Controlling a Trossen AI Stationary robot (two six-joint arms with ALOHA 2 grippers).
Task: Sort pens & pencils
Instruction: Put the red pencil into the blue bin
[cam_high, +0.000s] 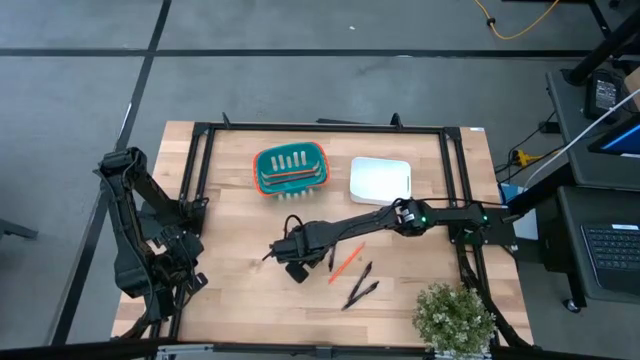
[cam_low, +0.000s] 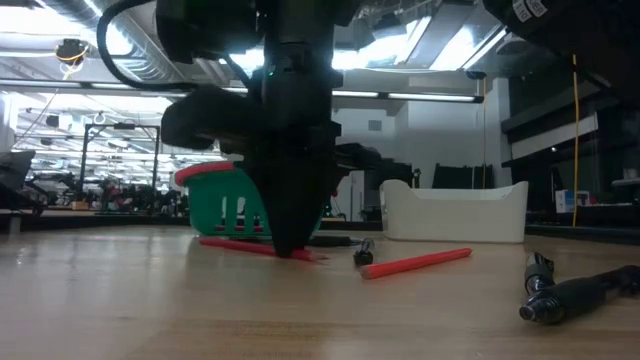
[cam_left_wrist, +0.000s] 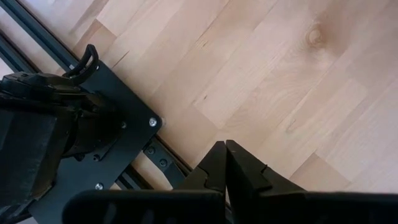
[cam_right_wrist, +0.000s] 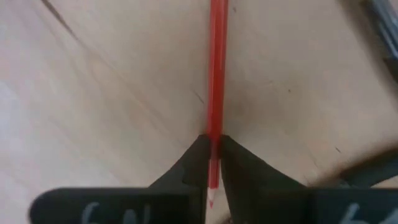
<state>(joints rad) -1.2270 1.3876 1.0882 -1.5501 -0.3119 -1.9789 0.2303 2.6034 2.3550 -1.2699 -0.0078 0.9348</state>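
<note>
Right gripper down at table centre, fingers pinched onto one pencil near its tip. Pencil flat on the wood, long axis straight ahead between the fingers. Teal basket beyond, second pencil and pens just beside. Left gripper parked at table's left edge, clenched on nothing, well apart.

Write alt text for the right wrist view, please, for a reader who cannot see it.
The right gripper is shut on a red pencil lying on the wooden table. The pencil runs straight ahead from between the two dark fingers, its sharpened tip just behind them.
</note>
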